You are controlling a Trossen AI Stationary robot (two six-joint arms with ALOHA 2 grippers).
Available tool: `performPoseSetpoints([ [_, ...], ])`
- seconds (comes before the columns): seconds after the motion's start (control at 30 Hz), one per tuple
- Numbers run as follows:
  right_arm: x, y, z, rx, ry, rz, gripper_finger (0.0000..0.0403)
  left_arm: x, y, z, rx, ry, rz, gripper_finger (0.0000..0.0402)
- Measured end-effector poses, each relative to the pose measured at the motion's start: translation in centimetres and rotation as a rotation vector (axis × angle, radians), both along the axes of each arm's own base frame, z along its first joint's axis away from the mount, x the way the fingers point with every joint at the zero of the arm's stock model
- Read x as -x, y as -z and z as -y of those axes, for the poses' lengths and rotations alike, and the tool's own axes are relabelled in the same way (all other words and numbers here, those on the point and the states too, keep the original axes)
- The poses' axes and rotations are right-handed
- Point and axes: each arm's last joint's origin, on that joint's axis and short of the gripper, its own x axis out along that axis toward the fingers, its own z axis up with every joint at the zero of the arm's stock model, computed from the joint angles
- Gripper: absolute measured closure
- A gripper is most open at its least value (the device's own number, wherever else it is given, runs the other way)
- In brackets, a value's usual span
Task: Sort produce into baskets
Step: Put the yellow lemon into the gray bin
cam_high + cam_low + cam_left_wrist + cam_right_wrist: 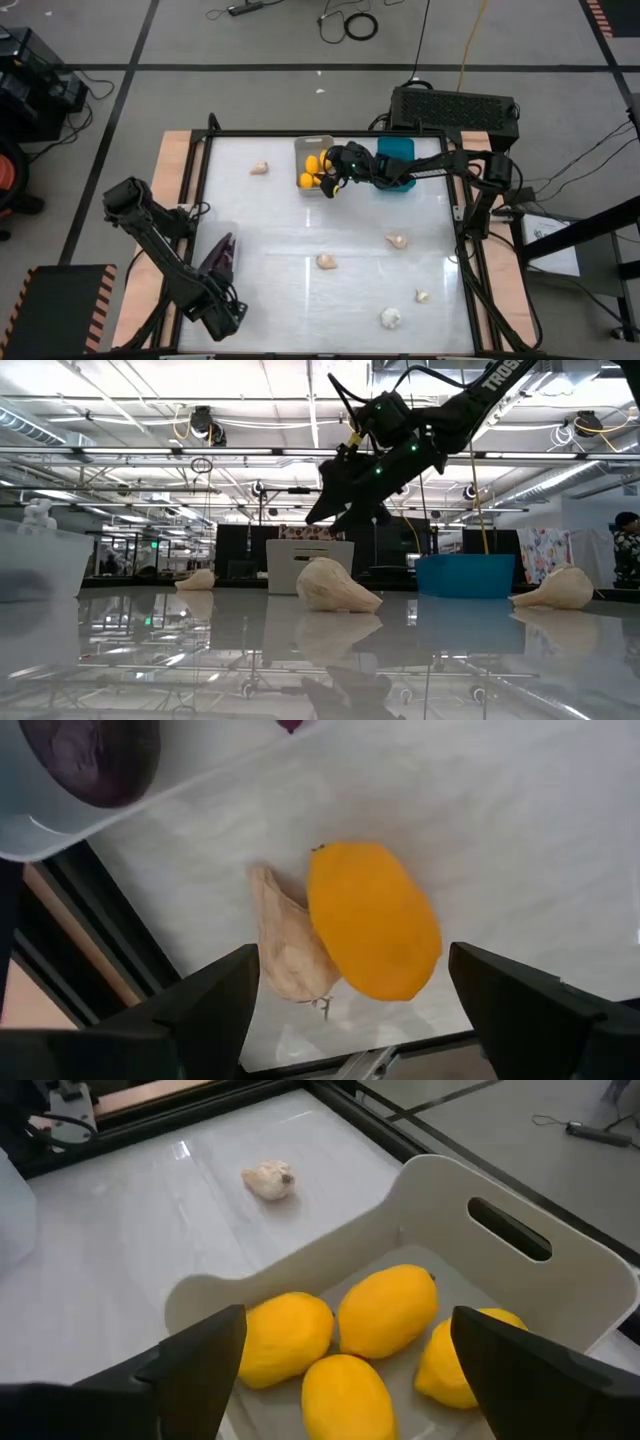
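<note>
Four yellow mangoes (386, 1312) lie packed together in the light grey basket (440, 1200), which stands at the far middle of the table (300, 245). The right pincer (335, 180) hangs directly above this basket, fingers (195, 1365) apart and empty.

The teal basket (396, 150) stands just right of the grey one, partly under the right arm. The clear basket (222, 245) sits at the table's left edge with a dark purple eggplant (222, 255) inside.

Garlic bulbs are scattered on the table: one (259, 168) at far left of the grey basket, one (397, 240) right of centre, one (326, 261) near centre, and two more (390, 318) toward the near right corner.

The left pincer (222, 315) hovers at the near left corner, fingers (200, 1010) apart, holding nothing. Beneath it one orange-yellow mango (372, 920) lies touching a garlic bulb (288, 945), beside the clear basket's corner.

A black vented box (455, 108) sits beyond the table's far right edge.
</note>
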Motion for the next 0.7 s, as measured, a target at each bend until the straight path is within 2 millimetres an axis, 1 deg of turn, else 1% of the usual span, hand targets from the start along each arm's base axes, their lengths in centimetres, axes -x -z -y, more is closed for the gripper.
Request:
performPoseSetpoints([
  [0.17,0.1,0.0,0.0,-0.018,0.009,-0.001,0.0058,-0.2,0.8,0.3,-0.014,0.058,-0.009,0.0071],
  [0.33,0.1,0.0,0.0,-0.044,0.023,0.012,0.0057,-0.8,1.9,1.0,0.004,0.105,0.003,0.0071],
  [0.53,0.0,0.0,-0.1,-0.073,0.012,0.022,0.0057,-1.3,3.1,1.7,0.023,0.125,0.009,0.0071],
  [0.7,0.0,0.0,-0.1,-0.090,0.022,0.031,0.0057,-1.6,4.5,2.0,0.002,0.142,-0.020,0.0071],
])
